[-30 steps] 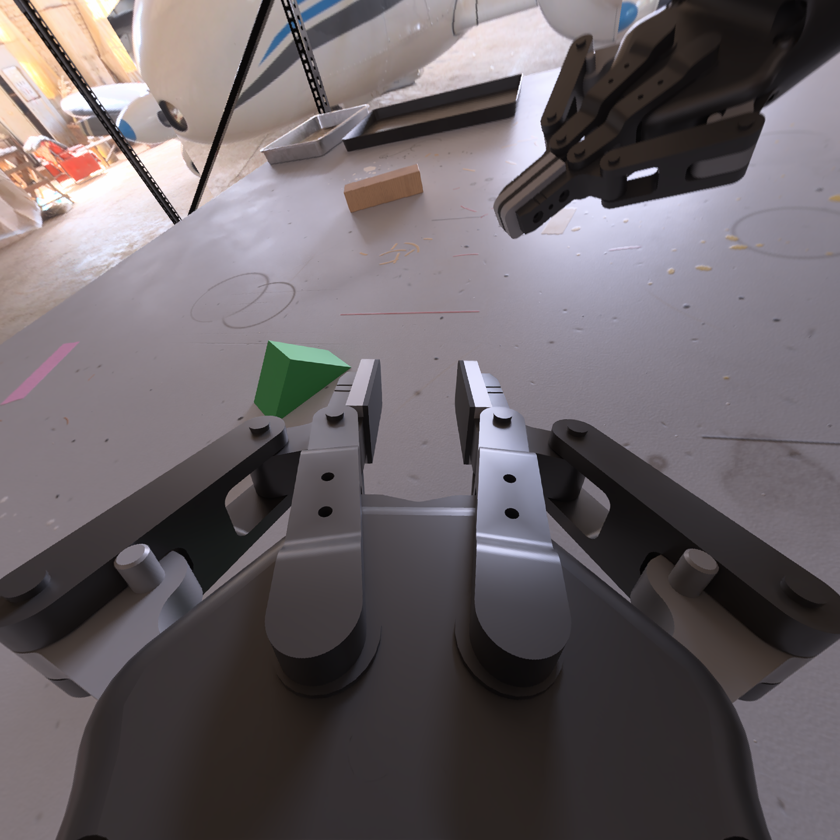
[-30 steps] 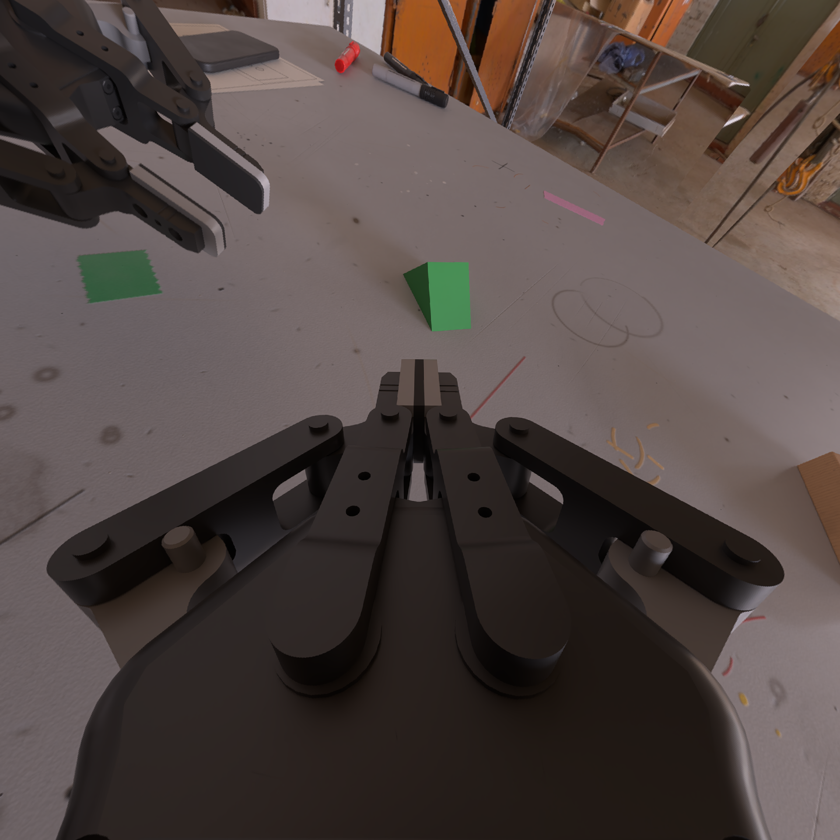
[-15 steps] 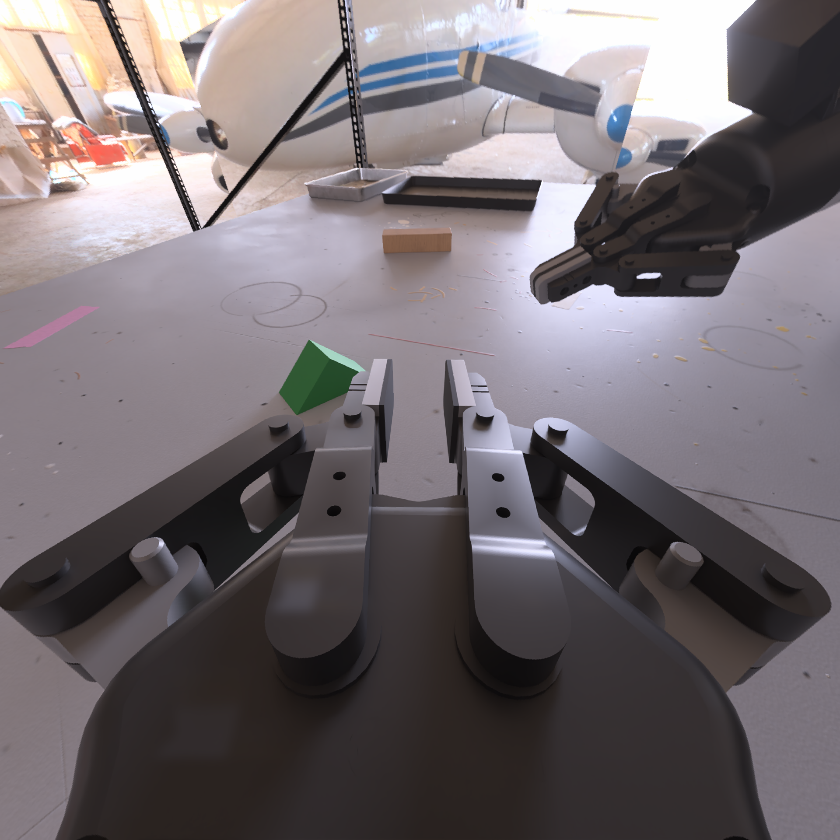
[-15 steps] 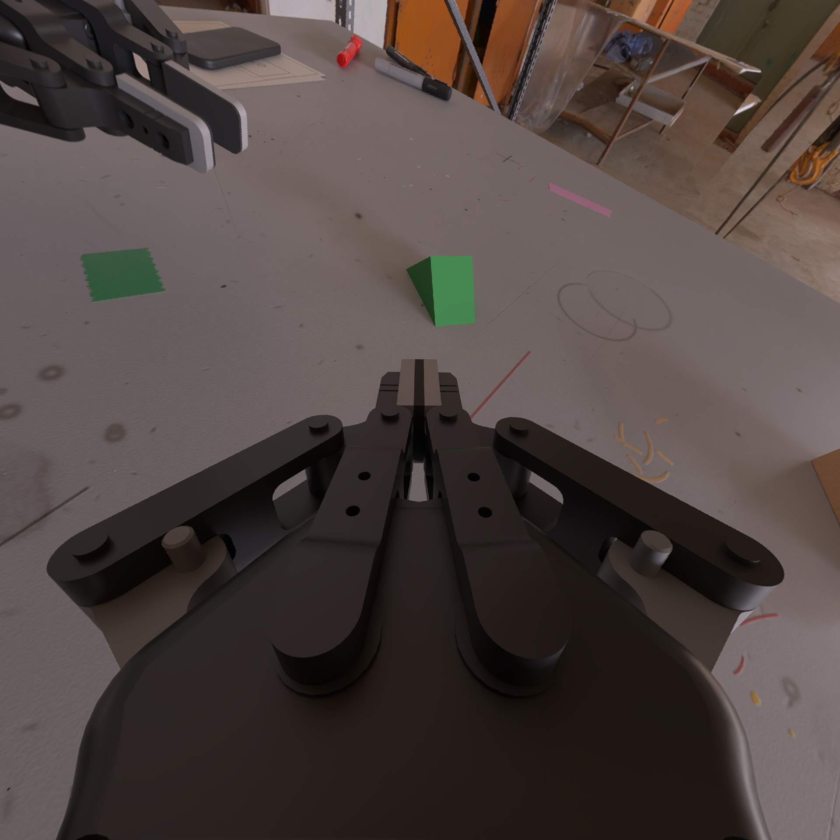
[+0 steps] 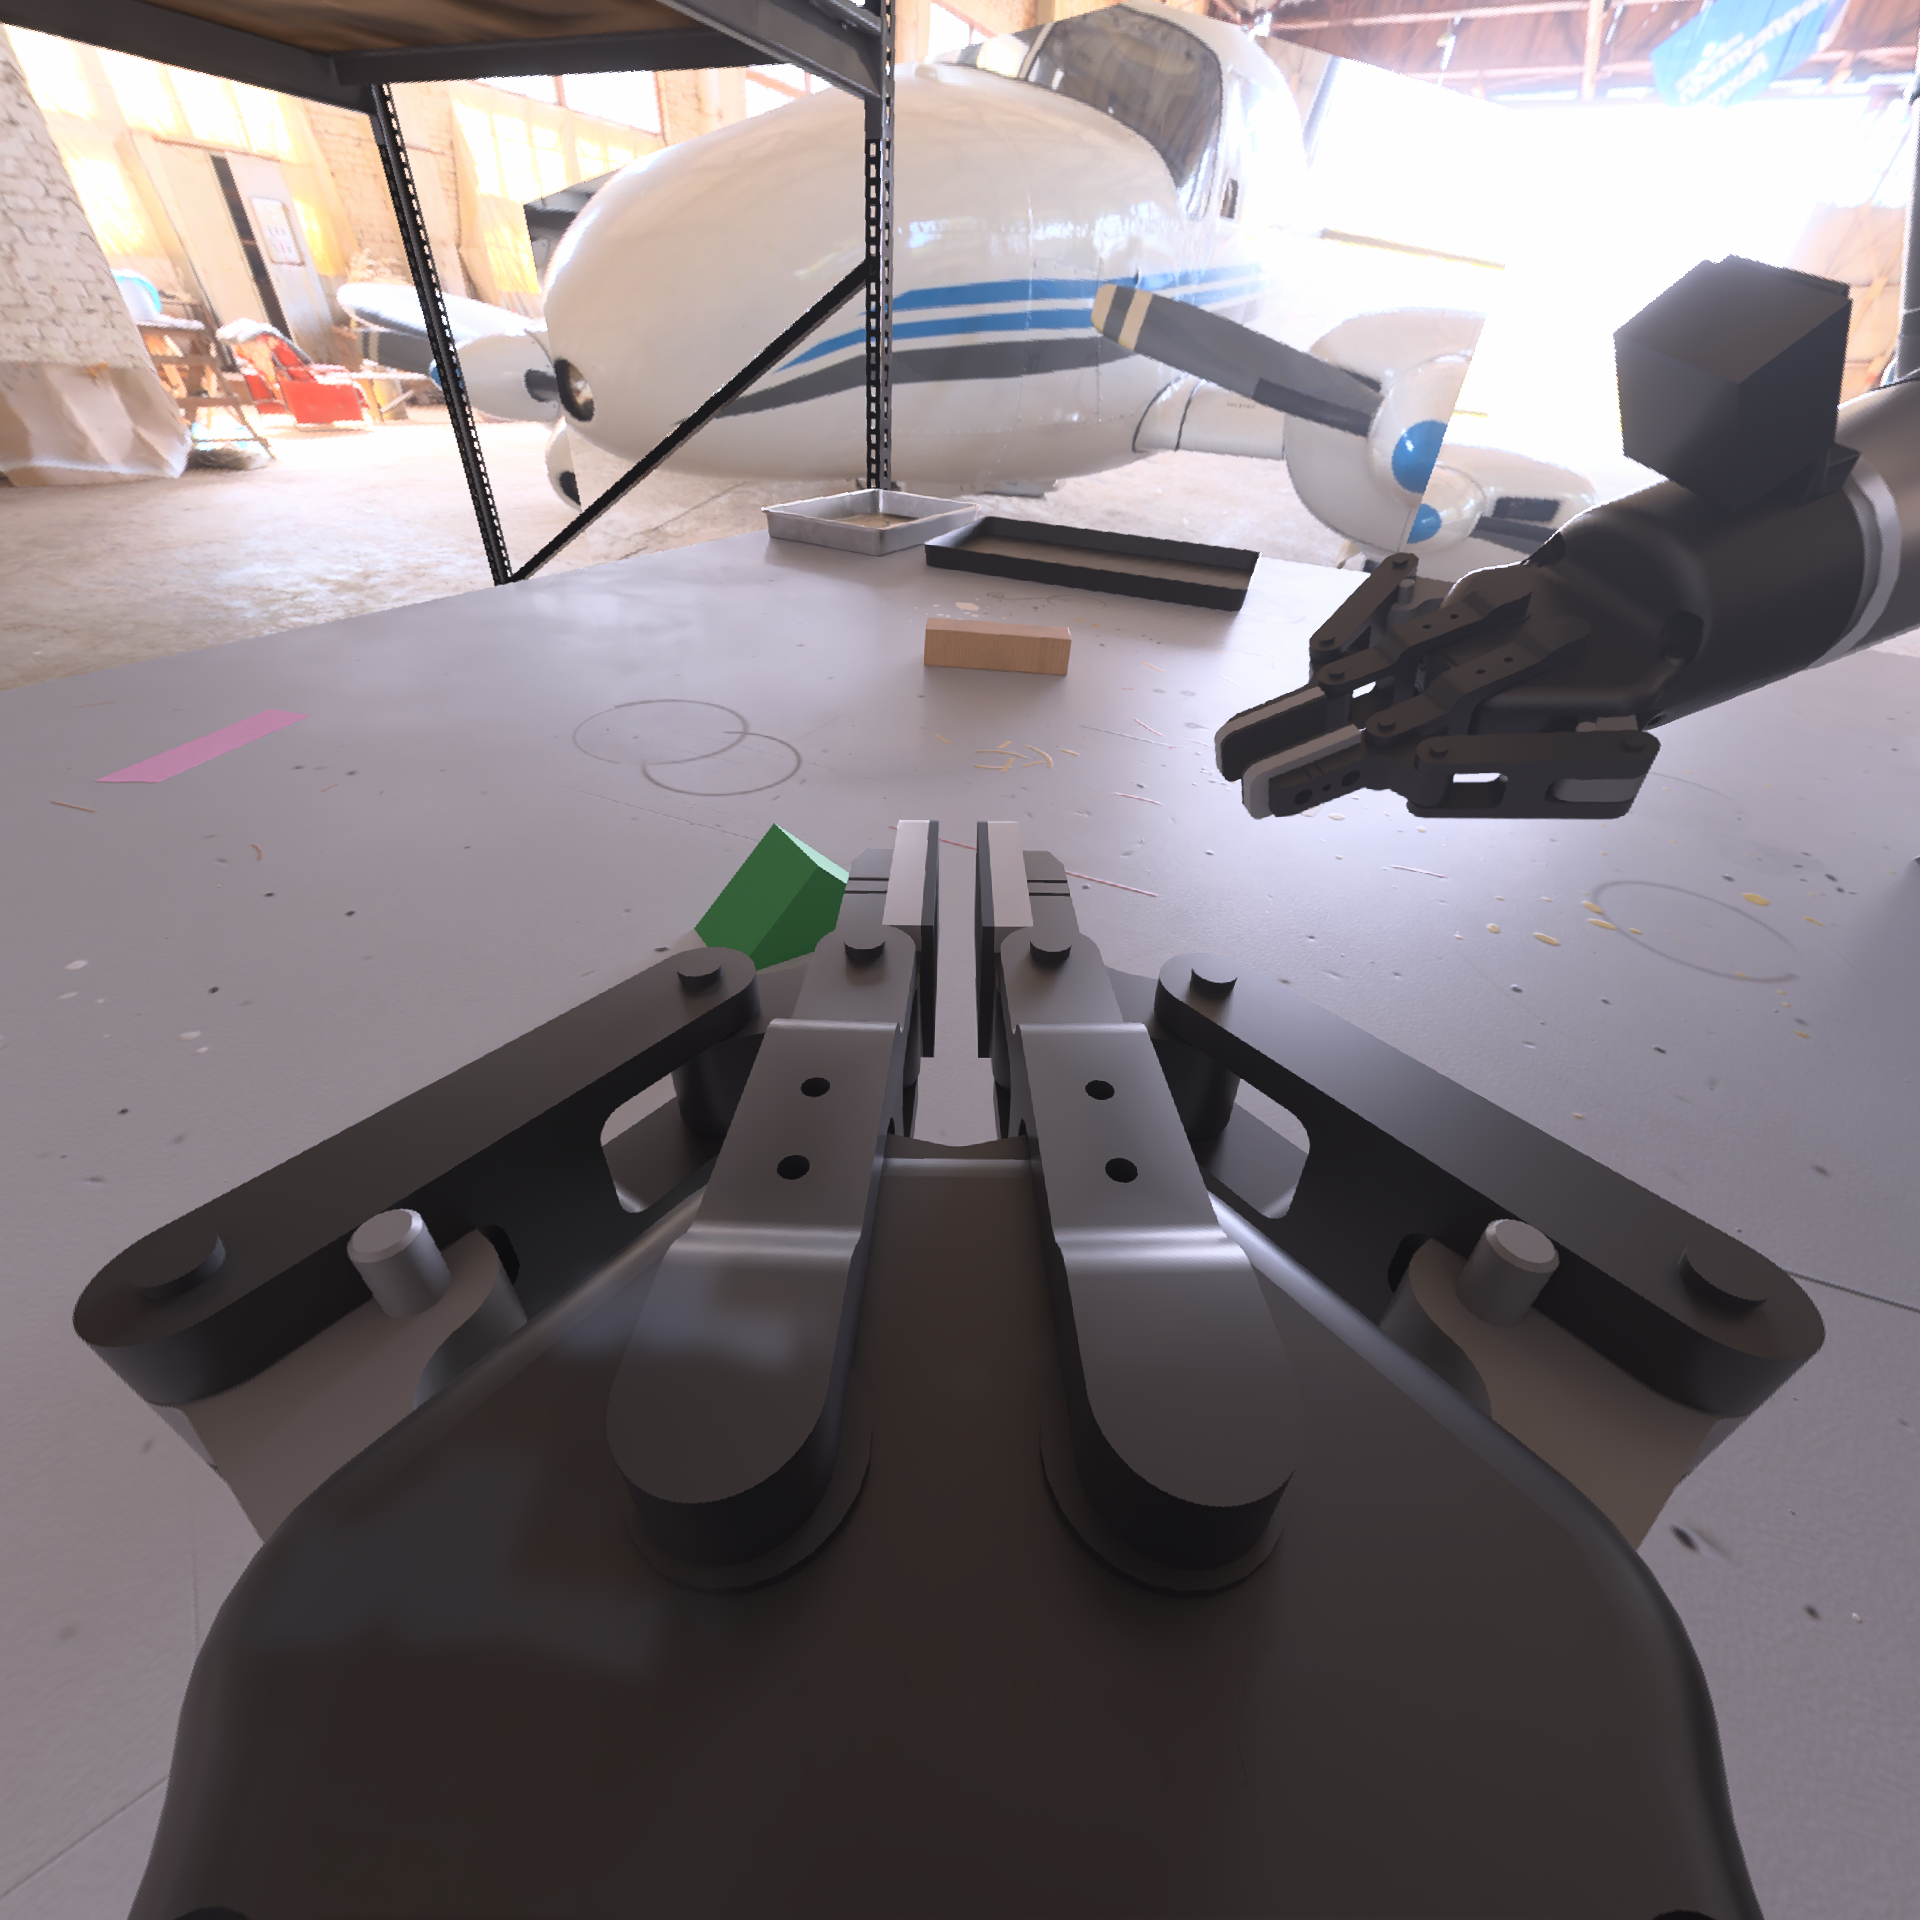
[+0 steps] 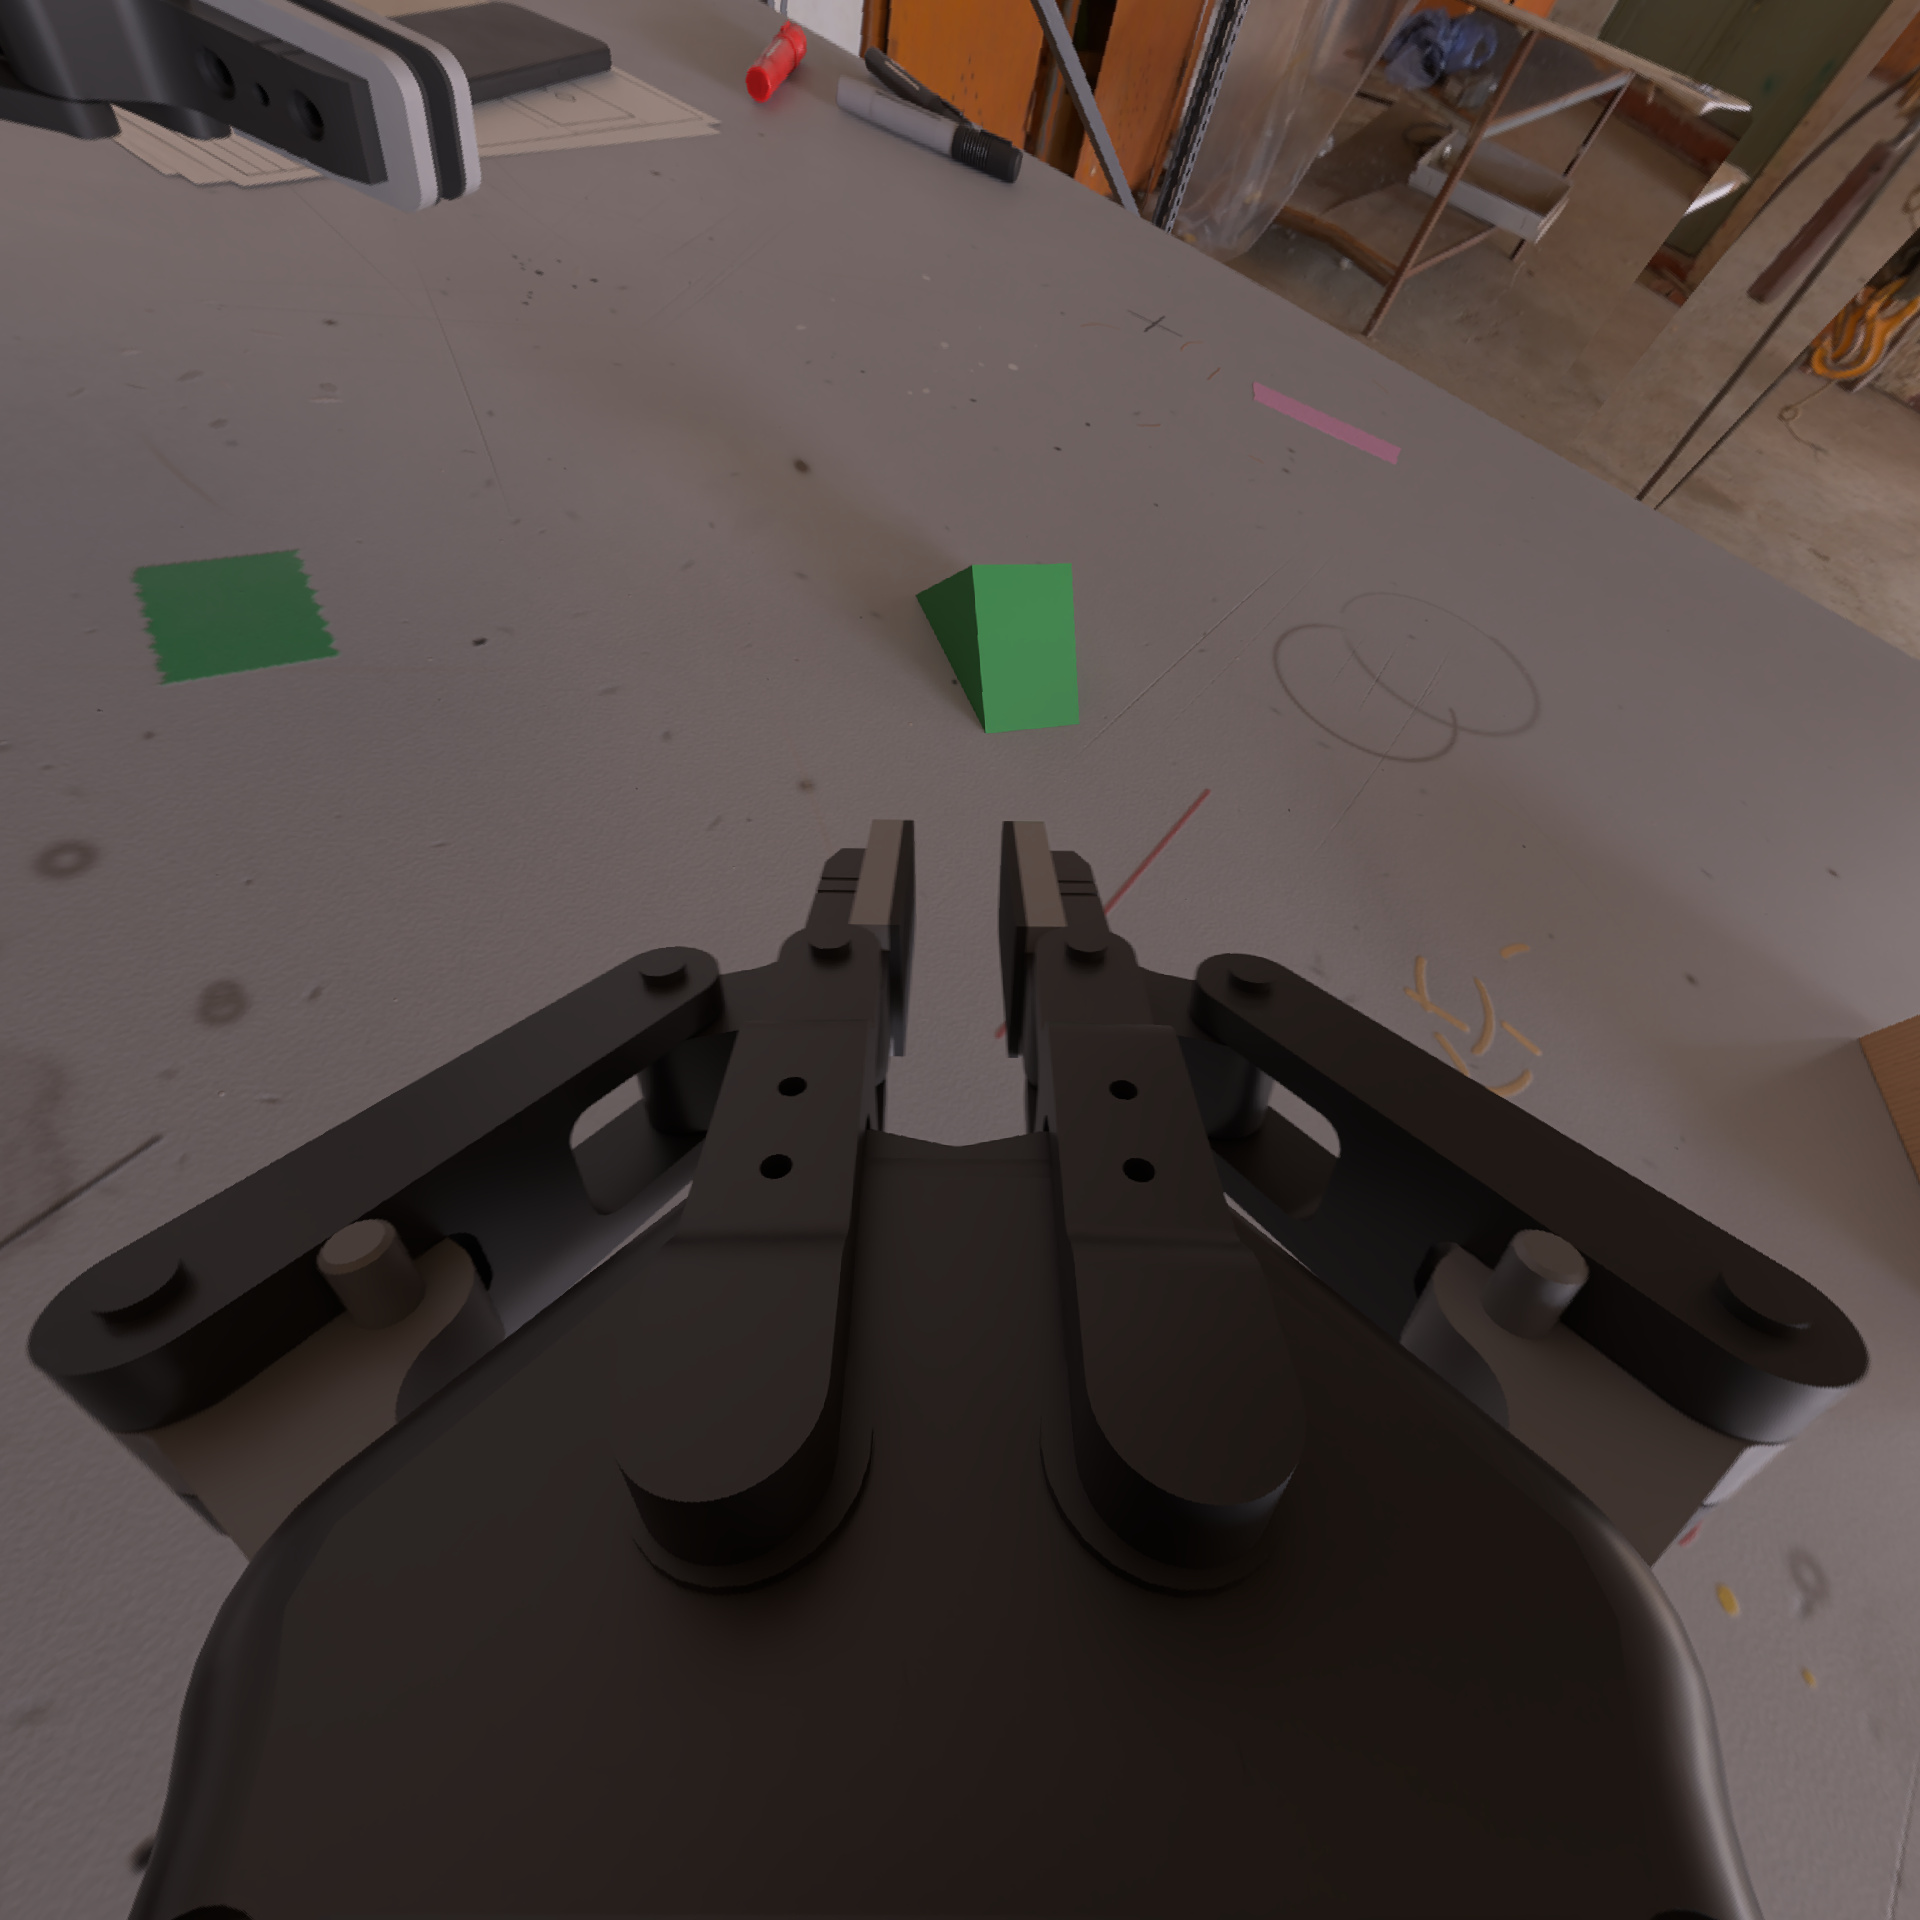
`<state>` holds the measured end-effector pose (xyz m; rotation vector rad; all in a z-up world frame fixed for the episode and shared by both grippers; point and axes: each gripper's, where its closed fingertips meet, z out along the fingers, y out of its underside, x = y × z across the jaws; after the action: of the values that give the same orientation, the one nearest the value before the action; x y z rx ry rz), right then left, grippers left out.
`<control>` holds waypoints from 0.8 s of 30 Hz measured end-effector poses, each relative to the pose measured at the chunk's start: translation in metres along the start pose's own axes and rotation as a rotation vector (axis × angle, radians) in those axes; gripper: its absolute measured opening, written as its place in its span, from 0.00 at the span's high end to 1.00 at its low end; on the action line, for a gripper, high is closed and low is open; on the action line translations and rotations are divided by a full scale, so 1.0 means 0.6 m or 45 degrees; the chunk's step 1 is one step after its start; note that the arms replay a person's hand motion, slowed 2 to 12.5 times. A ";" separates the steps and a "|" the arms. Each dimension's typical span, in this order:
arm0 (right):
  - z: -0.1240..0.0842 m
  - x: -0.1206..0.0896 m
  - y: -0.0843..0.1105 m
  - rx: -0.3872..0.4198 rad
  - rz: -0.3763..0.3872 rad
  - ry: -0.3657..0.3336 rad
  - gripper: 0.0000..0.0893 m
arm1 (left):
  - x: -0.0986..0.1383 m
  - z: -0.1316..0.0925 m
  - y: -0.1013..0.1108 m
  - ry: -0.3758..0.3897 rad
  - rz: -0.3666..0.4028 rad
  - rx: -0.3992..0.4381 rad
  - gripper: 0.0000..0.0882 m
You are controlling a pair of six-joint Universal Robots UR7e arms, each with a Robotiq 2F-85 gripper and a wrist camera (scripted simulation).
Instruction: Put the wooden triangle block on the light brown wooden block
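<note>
The green triangle block [image 5: 774, 899] lies on the grey table, just left of my left gripper's fingertips; it also shows in the right wrist view [image 6: 1013, 649], ahead of my right gripper. The light brown wooden block [image 5: 995, 646] lies farther off near the trays; only its corner [image 6: 1896, 1091] shows at the right edge of the right wrist view. My left gripper [image 5: 956, 873] is nearly shut with a narrow gap and holds nothing. My right gripper [image 6: 956, 873] is slightly open and empty, hovering above the table [image 5: 1262, 774].
A silver tray [image 5: 873, 516] and a black tray [image 5: 1091, 561] stand at the table's far edge. A green patch [image 6: 234, 615], pink tape [image 6: 1325, 421], a red marker [image 6: 774, 64], a black marker [image 6: 925, 109] and papers [image 6: 582, 114] lie on the table.
My left gripper's fingers have closed to a narrow gap and it has tilted up and back from the table. My right gripper has gone from shut to slightly open.
</note>
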<state>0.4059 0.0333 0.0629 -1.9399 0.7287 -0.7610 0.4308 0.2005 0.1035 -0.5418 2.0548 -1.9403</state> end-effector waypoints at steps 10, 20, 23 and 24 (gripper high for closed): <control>0.025 -0.004 0.002 -0.106 0.007 -0.053 0.47 | -0.001 0.000 0.002 0.002 -0.011 0.000 0.96; 0.057 0.001 -0.013 -0.170 -0.007 -0.088 0.36 | 0.001 0.002 0.014 0.002 0.001 -0.040 0.97; 0.067 0.004 -0.021 -0.182 -0.019 -0.096 0.35 | 0.003 0.002 0.015 0.007 0.002 -0.045 0.97; 0.071 0.005 -0.023 -0.186 -0.022 -0.099 0.35 | 0.004 0.002 0.015 0.008 0.003 -0.046 0.97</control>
<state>0.4423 0.0594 0.0586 -2.0976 0.7384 -0.6540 0.4282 0.1988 0.0945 -0.5415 2.0977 -1.9093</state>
